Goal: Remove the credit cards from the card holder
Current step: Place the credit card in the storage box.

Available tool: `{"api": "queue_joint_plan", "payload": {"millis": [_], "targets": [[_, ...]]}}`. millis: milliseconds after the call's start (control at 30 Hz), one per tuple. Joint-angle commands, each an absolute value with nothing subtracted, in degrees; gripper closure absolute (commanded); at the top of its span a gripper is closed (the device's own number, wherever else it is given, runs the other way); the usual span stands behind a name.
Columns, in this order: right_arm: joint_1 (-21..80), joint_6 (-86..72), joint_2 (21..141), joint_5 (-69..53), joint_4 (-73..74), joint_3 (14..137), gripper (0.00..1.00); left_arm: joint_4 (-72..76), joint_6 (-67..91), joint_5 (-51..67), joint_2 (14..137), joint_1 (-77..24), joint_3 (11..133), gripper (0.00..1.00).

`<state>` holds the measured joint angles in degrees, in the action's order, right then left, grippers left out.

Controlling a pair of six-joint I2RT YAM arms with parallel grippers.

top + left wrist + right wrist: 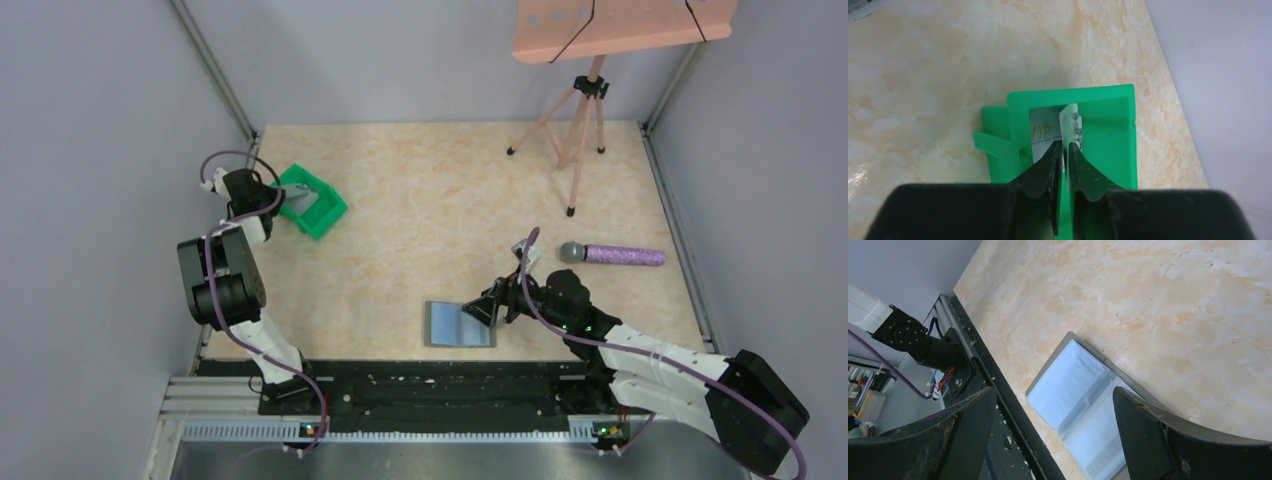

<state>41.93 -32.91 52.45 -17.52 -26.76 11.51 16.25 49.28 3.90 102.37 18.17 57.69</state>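
Observation:
The grey card holder (460, 323) lies unfolded flat near the table's front edge, its blue-grey sleeves (1083, 390) facing up. My right gripper (492, 306) hovers over its right half, jaws wide open (1053, 392) and holding nothing. My left gripper (300, 200) reaches into the green bin (1108, 95) at the far left. Its fingertips (1065, 146) stand a narrow slit apart around the upper edge of a credit card (1068, 122) that stands on edge. A second card (1043, 135) printed "VIP" lies flat in the bin beneath it.
A microphone with a purple handle (615, 254) lies to the right of the card holder. A pink tripod (580, 130) stands at the back right. The black base rail (998, 405) runs along the near edge beside the holder.

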Motion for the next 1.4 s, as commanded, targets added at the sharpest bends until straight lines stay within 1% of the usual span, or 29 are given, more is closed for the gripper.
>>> {"api": "queue_joint_plan", "payload": {"millis": [0,100,167,233,267,433,567,767,867,967,1133,1200,1267,1367], "targets": [[41.66,-31.71,52.31,-16.79,-28.01,12.7,0.14,16.27,49.18,3.08,100.76,18.37,58.45,0.82],[41.65,-31.51,52.66,-16.36,-27.84,12.99,0.14,14.33,49.17,3.39,100.31,18.37,59.32,0.74],[41.68,-31.38,53.01,-16.45,-27.92,13.05,0.14,13.26,48.74,2.98,99.97,18.37,59.94,0.64],[41.66,-31.26,53.13,-16.84,-27.81,13.24,0.14,11.86,48.33,2.53,99.86,18.29,60.91,0.57],[41.64,-31.29,53.17,-16.87,-27.51,13.41,0.14,10.76,48.2,2.47,99.82,18.28,61.36,0.55],[41.66,-31.38,53.18,-16.83,-27.2,13.59,0.14,6.05,47.48,0.6,99.19,18.28,64.29,0.5],[41.71,-30.79,53.5,-16.87,-26.47,14.01,0.14,3.74,47.54,0.54,98.6,18.21,66.0,0.49],[41.66,-30.45,53.81,-16.6,-25.71,14.11,0.14,1.67,47.7,-2.73,97.24,17.78,66.65,0.49],[41.62,-30.79,53.84,-14.58,-23.91,14.59,0.14,0.32,46.88,-2.98,96.56,17.22,67.3,0.49],[41.69,-32.39,54.57,-11.69,-21.87,15.42,0.14,-4.57,46.36,-2.86,94.91,16.37,67.69,0.49],[41.66,-33.95,58.06,-15.98,-18.32,19.09,0.19,-8.96,44.66,-2.5,89.59,14.85,66.67,0.49],[41.66,-35.3,59.28,-17.45,-17.44,20.03,0.21,-10.69,43.21,-0.64,87.9,13.87,66.27,0.49],[41.66,-36.97,59.75,-17.53,-16.83,20.37,0.24,-14.44,40.8,2.66,86.92,12.52,66.98,0.49],[41.71,-38.7,59.4,-16.75,-14.71,20.83,0.27,-19.88,37.47,3.15,84.39,9.18,66.92,0.48]]}}
